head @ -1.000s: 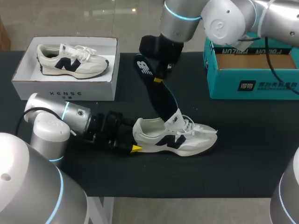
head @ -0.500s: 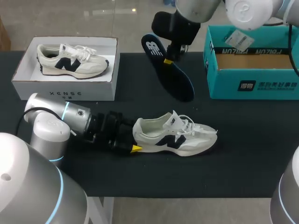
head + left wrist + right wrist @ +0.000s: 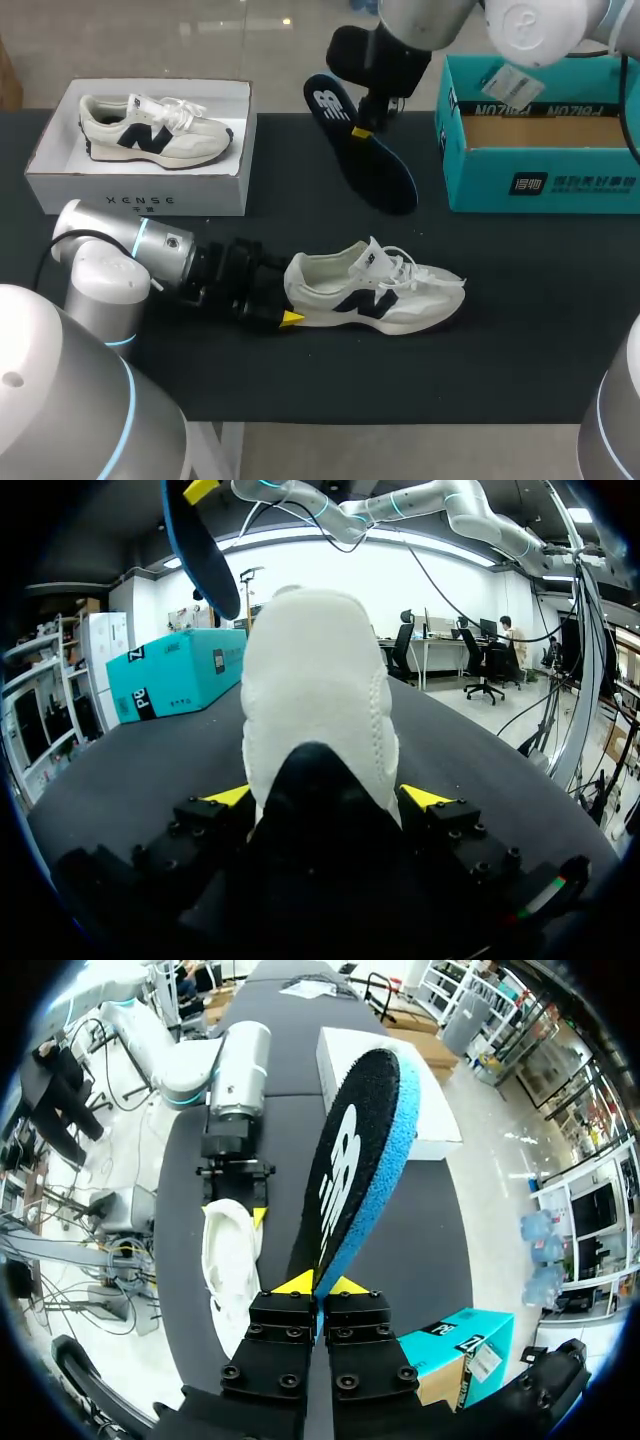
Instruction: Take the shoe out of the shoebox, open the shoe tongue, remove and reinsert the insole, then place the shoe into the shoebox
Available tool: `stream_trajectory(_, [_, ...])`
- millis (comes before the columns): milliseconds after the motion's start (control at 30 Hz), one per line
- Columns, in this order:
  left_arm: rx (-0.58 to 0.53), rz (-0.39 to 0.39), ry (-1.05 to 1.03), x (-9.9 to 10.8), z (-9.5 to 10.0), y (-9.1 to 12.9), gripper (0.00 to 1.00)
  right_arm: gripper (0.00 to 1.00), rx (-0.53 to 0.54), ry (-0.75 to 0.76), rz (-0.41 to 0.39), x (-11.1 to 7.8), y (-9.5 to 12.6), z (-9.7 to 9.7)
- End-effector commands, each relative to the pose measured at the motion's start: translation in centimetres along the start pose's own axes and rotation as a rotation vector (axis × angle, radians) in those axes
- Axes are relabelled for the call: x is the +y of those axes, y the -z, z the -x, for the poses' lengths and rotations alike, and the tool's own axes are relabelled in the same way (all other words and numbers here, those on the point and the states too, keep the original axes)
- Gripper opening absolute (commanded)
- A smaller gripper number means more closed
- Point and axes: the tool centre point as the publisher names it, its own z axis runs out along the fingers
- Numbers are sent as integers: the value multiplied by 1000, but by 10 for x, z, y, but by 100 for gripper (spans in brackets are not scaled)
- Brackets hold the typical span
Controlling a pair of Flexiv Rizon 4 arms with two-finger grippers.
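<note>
Resting upright, shoe [image 3: 375, 300] points toe rightward, heel in left tool [image 3: 288, 300].

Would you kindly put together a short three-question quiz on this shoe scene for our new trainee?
1. True or false: the right gripper holds the insole in the air, outside the shoe lying on the table.
2. Which part of that shoe sits between the left gripper fingers? A the heel; B the toe; C the laces.
3. Fill in: the white shoebox holds one ____.

Key: 1 true. 2 A. 3 shoe, namely a second shoe lying on its side.
</note>
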Motion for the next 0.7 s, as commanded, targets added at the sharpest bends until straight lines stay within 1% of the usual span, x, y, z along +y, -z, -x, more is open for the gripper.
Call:
stream_trajectory(33, [-1, 0, -1, 3, 0, -4, 0, 0, -1, 1, 1, -1, 0, 0])
stream_trajectory(67, [-1, 0, -1, 3, 0, -4, 0, 0, -1, 1, 1, -1, 0, 0])
stream_trajectory(100, [-1, 0, -1, 3, 0, -4, 0, 0, 5, -12, 47, -6, 5, -7])
stream_trajectory(167, [-1, 0, -1, 3, 0, -4, 0, 0, -22, -30, 71, -10, 15, -18])
stream_trajectory(200, [-1, 0, -1, 3, 0, -4, 0, 0, -5, -45, 113, -12, 21, -24])
stream_trajectory(233, [-1, 0, -1, 3, 0, -4, 0, 0, -12, -60, 129, -14, 26, -30])
stream_trajectory(267, [-1, 0, -1, 3, 0, -4, 0, 0, -7, -84, 166, -16, 30, -35])
stream_trajectory(300, [-1, 0, -1, 3, 0, -4, 0, 0, 6, -102, 218, -18, 33, -40])
stream_trajectory(333, [-1, 0, -1, 3, 0, -4, 0, 0, 17, -103, 239, -19, 36, -45])
stream_trajectory(400, [-1, 0, -1, 3, 0, -4, 0, 0, 40, -141, 240, -21, 42, -53])
stream_trajectory(433, [-1, 0, -1, 3, 0, -4, 0, 0, 48, -152, 257, -23, 46, -59])
stream_trajectory(500, [-1, 0, -1, 3, 0, -4, 0, 0, 53, -165, 266, -27, 56, -70])
stream_trajectory(600, [-1, 0, -1, 3, 0, -4, 0, 0, 63, -168, 325, -33, 69, -86])
stream_trajectory(667, [-1, 0, -1, 3, 0, -4, 0, 0, 64, -153, 366, -37, 74, -90])
stream_trajectory(700, [-1, 0, -1, 3, 0, -4, 0, 0, 93, -162, 378, -39, 77, -92])
